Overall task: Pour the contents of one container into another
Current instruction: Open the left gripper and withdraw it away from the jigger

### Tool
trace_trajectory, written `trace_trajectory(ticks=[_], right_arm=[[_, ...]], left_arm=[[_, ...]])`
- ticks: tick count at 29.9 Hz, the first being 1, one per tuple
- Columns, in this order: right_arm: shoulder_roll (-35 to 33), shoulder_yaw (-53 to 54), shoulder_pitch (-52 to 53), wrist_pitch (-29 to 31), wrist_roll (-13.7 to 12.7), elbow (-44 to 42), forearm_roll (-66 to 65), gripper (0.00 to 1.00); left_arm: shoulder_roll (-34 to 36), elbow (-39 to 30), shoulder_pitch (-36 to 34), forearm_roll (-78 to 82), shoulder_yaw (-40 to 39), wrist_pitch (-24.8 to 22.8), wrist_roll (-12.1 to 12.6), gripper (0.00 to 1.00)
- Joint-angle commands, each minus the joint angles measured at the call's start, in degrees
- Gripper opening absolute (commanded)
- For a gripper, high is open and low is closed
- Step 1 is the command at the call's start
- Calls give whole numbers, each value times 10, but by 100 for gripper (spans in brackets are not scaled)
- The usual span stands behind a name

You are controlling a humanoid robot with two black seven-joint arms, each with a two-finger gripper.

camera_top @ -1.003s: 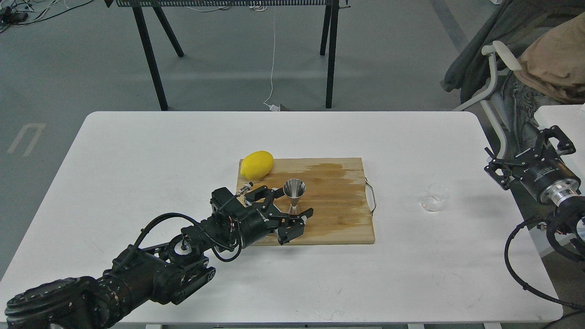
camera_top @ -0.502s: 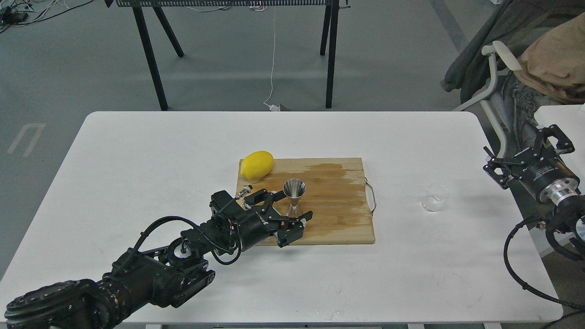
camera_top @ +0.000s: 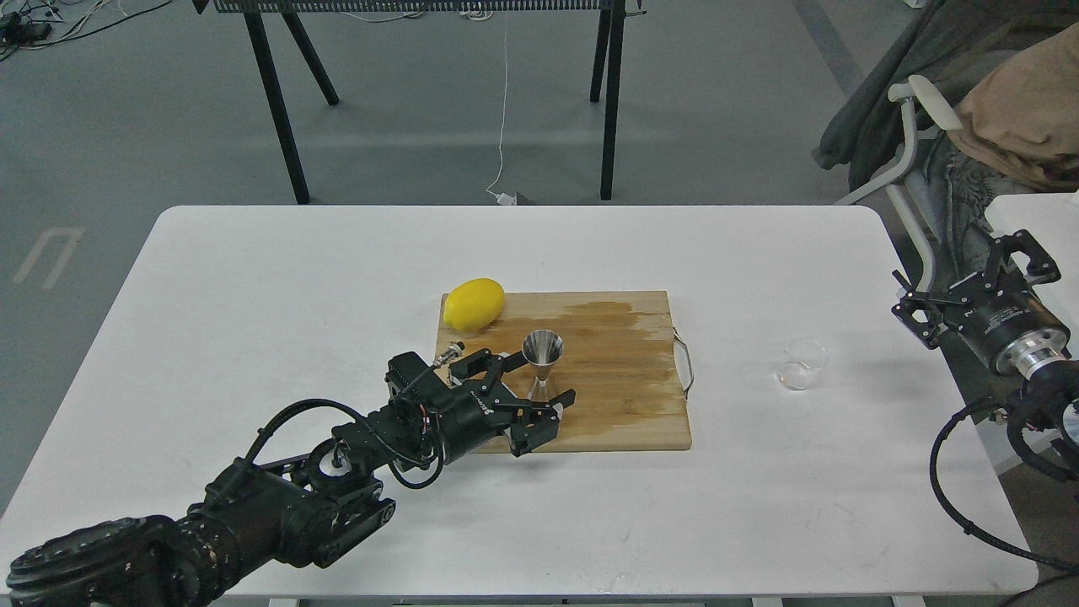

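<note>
Steel jigger point(camera_top: 542, 362) foot hidden behind open left hand point(camera_top: 527, 392), glass cup point(camera_top: 801, 364) faint

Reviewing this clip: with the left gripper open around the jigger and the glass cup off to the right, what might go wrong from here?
1. The left gripper is open with the steel jigger between its fingers; the jigger stands upright on a narrow base, so an uneven close may tip it.
2. The cutting board shows a dark wet-looking patch, so the jigger could slide.
3. The glass cup stands off the board, apart from the right gripper; being clear, it may be misjudged.
</note>
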Motion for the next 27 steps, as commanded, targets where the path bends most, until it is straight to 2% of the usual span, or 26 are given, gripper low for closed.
trace_trajectory(ticks=[1,17,24,27], right_arm=[[-1,0,0,0,0,0,0,99],[-1,0,-1,0,0,-1,0,99],[-1,0,-1,0,0,-1,0,99],[-1,1,-1,0,0,-1,0,99]], left_arm=[[2,0,2,0,0,0,0,92],[40,-9,9,-1,-3,0,0,92],[111,-64,3,-40,-5,0,0,92],[137,-66,-4,-73,-8,0,0,92]])
